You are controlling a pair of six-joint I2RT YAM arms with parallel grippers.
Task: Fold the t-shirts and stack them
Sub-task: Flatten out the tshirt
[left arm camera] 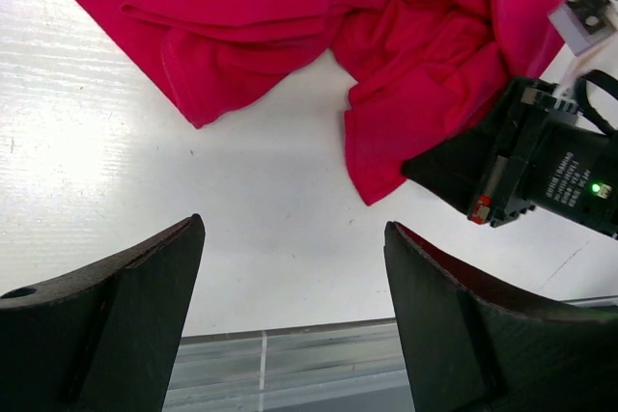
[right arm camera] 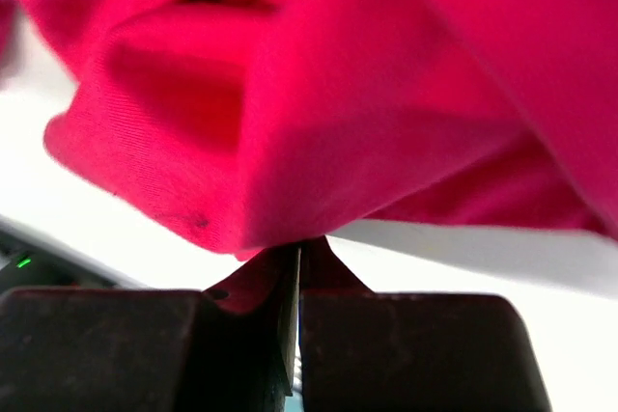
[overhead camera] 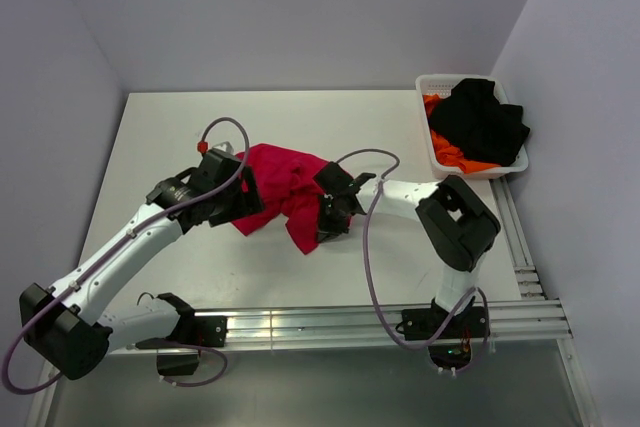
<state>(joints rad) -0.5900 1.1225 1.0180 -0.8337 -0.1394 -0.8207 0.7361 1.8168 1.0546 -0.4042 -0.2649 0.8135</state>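
Crimson t-shirt [overhead camera: 285, 182] sits crumpled mid-worktop [overhead camera: 150, 127]; right end effector [right arm camera: 297, 260] is pressed together, pinching a fold of its edge; left end effector [left arm camera: 294, 277] is spread wide beside the cloth, holding nothing; I'd have the left grab an opposite corner before pulling flat, otherwise it probably just drags; only the right wrist view shows the pinch; only the overhead shows the black t-shirt [overhead camera: 485, 122] waiting in the basket [overhead camera: 432, 87].
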